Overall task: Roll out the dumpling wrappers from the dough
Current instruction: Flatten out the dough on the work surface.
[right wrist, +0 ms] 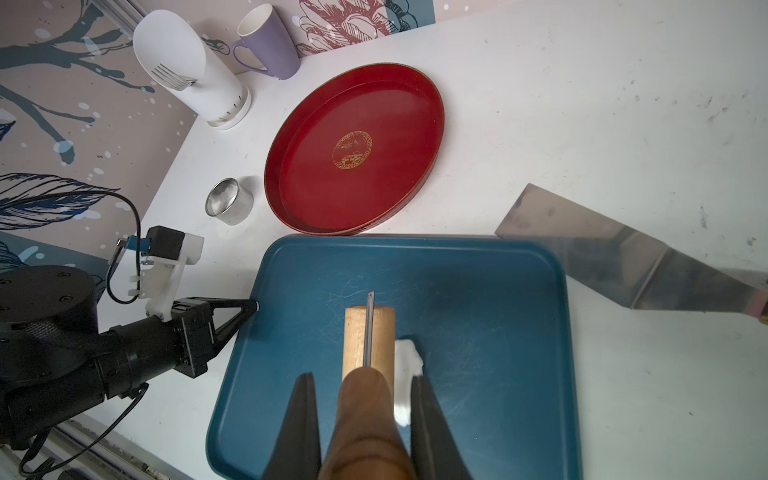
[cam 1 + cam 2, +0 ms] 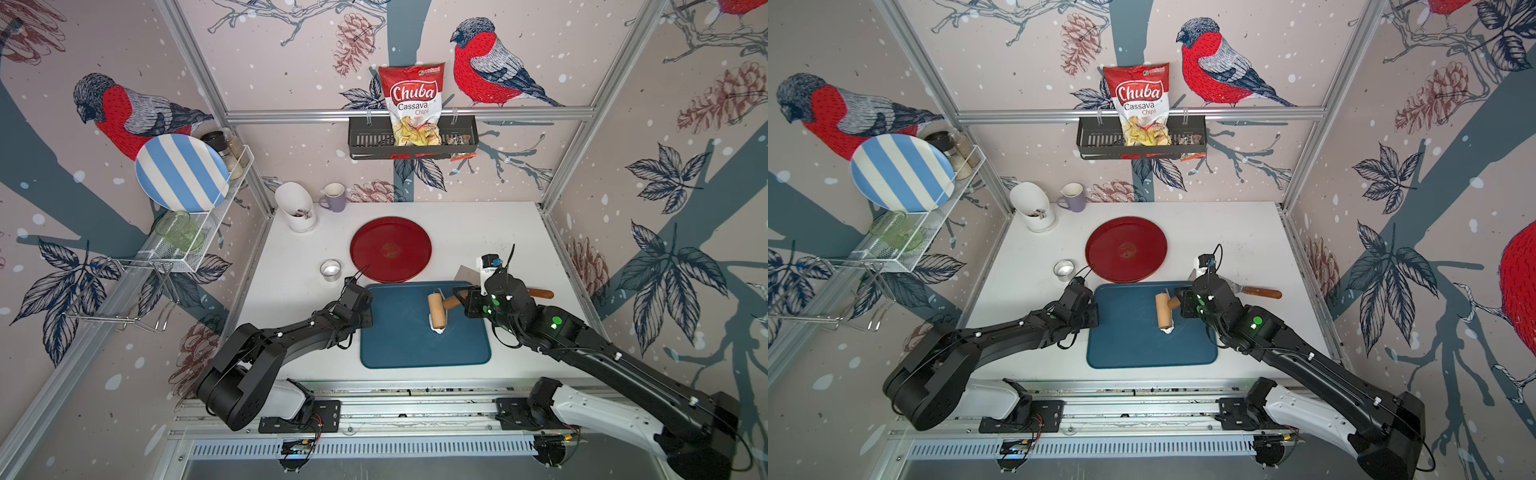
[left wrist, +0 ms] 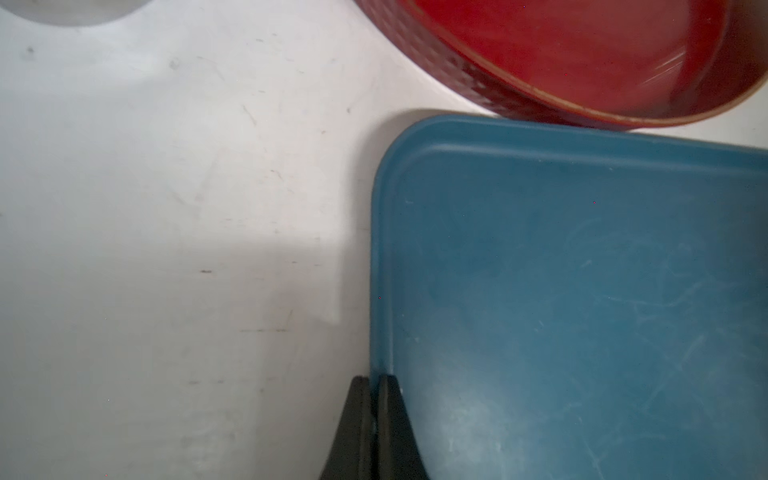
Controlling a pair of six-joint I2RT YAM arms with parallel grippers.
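Note:
The dough (image 1: 405, 370) is a small white lump on the blue tray (image 1: 498, 332), partly under a wooden roller (image 1: 368, 336). In both top views the dough (image 2: 438, 330) (image 2: 1167, 330) peeks out at the roller's (image 2: 436, 309) near end. My right gripper (image 1: 362, 377) is shut on the roller's brown handle, one finger on each side. My left gripper (image 3: 374, 378) is shut on the rim of the tray (image 3: 582, 291), near its far left corner, as the right wrist view also shows. No dumpling wrappers are in view.
A red round plate (image 2: 390, 249) touches the tray's far edge. A metal ring cutter (image 2: 331, 269) stands left of the plate. A steel spatula (image 1: 623, 257) with a wooden handle lies right of the tray. A white utensil holder (image 2: 296, 212) and a purple mug (image 2: 334, 197) stand at the back.

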